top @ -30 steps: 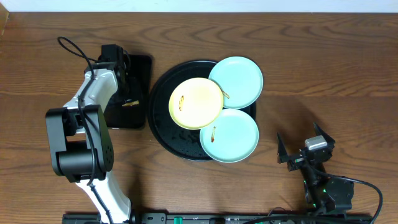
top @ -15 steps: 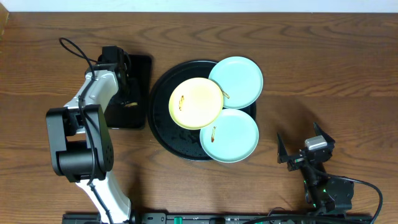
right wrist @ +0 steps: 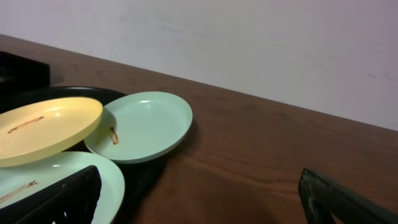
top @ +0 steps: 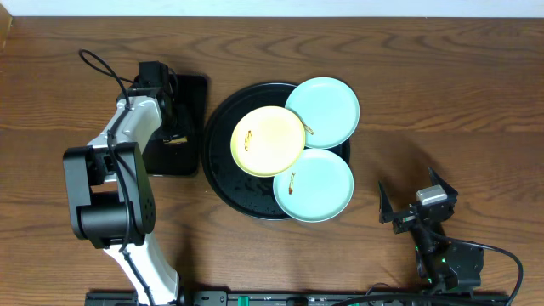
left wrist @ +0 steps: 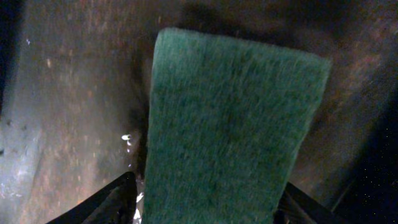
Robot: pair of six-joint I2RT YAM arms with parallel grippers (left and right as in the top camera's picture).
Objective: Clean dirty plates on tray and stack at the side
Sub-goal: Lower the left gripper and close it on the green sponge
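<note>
The pale yellow plate [top: 268, 140] lies on the round black tray [top: 219, 174] and overlaps two mint-green plates, one at the back right [top: 325, 109] and one at the front [top: 316, 187]. All three carry small brown specks. My left gripper [top: 174, 136] is down over the small rectangular black tray [top: 192, 93]. In the left wrist view its fingers [left wrist: 208, 205] grip the sides of a green scrub pad [left wrist: 230, 118] that rests on that tray. My right gripper [top: 414, 197] is open and empty to the right of the plates. The right wrist view [right wrist: 199, 199] shows the yellow plate [right wrist: 50, 127] and a mint plate [right wrist: 146, 124].
The wooden table [top: 442, 93] stretches to the right of the round tray. The rectangular tray's floor [left wrist: 68, 106] looks wet and stained. A pale wall [right wrist: 249, 37] runs behind the table's far edge.
My left gripper has shifted very slightly on the rectangular tray. The plates and the right arm have not moved.
</note>
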